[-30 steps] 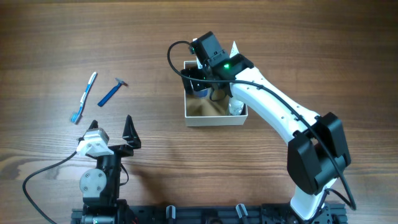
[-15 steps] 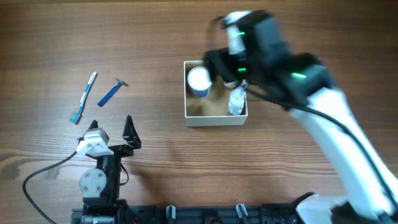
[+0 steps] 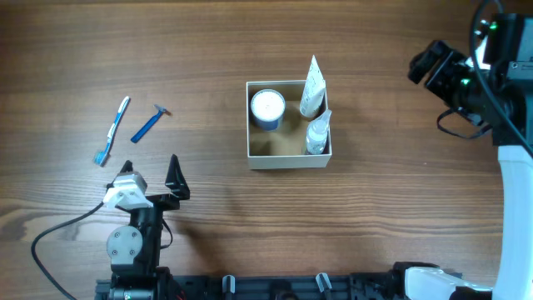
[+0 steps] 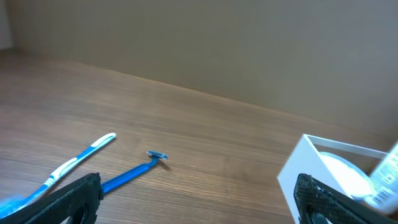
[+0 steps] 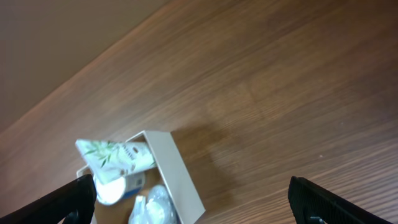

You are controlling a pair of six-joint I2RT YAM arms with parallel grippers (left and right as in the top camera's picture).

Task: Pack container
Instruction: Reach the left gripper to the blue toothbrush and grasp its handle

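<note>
My right pincer (image 5: pixel 189 198), released and empty, hangs well right of the container (image 3: pixel 287 162) at mid-table, and my left pincer (image 3: pixel 150 171), also spread open, faces 2 unpacked items, a razor (image 3: pixel 150 125) and toothbrush (image 3: pixel 112 131), whose thin handles, flat on the table (image 3: pixel 250 233), may slip my grasp.

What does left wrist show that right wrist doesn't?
Left wrist only: the toothbrush and the razor, lying on the table apart from the container. Right wrist only: the leaf-print tube sticking out of the container; left wrist crops some tube at its edge, which one is unclear. Both: the container, the white-lidded jar inside it, and the wooden table.
</note>
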